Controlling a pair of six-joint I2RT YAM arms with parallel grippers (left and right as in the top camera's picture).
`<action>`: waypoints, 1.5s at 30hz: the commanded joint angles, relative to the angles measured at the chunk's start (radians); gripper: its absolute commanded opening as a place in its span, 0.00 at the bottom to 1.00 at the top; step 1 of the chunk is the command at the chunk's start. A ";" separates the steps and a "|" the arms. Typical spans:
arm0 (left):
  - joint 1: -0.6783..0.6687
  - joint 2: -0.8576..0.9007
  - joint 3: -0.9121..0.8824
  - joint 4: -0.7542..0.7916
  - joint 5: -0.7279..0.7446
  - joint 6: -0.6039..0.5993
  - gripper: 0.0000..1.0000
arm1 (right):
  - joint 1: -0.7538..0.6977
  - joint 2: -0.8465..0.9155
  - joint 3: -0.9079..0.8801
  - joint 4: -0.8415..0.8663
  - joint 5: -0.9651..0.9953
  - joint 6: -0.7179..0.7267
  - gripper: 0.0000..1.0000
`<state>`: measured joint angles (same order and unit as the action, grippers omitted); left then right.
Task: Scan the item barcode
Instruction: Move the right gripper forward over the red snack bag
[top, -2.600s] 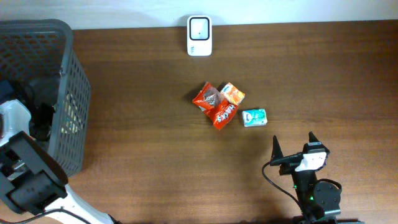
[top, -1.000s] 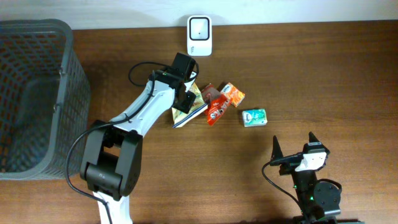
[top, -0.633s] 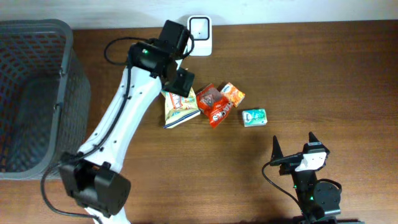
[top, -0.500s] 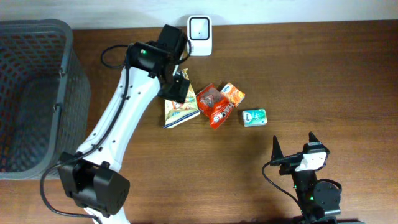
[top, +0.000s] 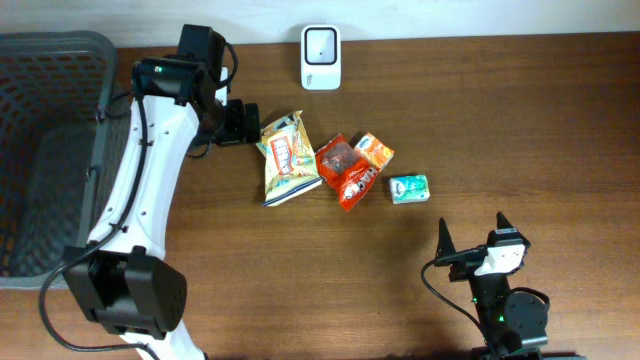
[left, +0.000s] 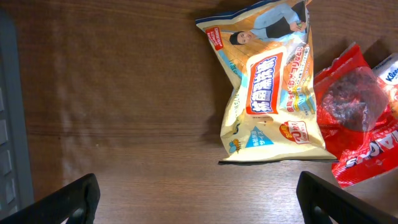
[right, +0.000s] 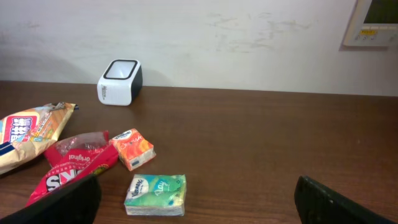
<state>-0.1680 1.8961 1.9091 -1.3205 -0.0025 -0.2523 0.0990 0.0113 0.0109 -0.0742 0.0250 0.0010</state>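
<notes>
A cream snack bag (top: 285, 158) lies flat on the table, printed side up, just left of a red snack bag (top: 345, 170). It fills the top of the left wrist view as the cream bag (left: 273, 87), with the red bag (left: 357, 124) at its right. My left gripper (top: 248, 122) stands open just left of the cream bag's top, with nothing between its fingers (left: 74, 199). The white barcode scanner (top: 320, 44) stands at the table's far edge. My right gripper (top: 472, 232) is open near the front edge, holding nothing.
An orange tissue pack (top: 374, 150) and a green tissue pack (top: 409, 187) lie right of the red bag. The right wrist view shows the green pack (right: 155, 194) nearest, then the orange pack (right: 134, 148) and the scanner (right: 119, 82). A dark mesh basket (top: 50, 200) stands at the left.
The left arm brought the cream bag over from the basket side, set it down beside the red bag, opened and drew back to the left. The right arm has not moved.
</notes>
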 joint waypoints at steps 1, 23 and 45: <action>0.001 -0.002 -0.007 0.000 0.014 -0.013 0.99 | -0.002 -0.006 -0.005 0.005 -0.001 0.015 0.98; 0.001 -0.002 -0.007 0.001 0.014 -0.013 0.99 | -0.001 0.322 0.442 0.221 -0.406 0.190 0.98; 0.001 -0.002 -0.007 0.000 0.014 -0.013 0.99 | 0.008 1.763 1.117 -0.063 -0.762 0.262 1.00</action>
<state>-0.1680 1.8961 1.9038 -1.3201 0.0044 -0.2550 0.0971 1.6997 1.1118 -0.2203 -0.6304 0.2604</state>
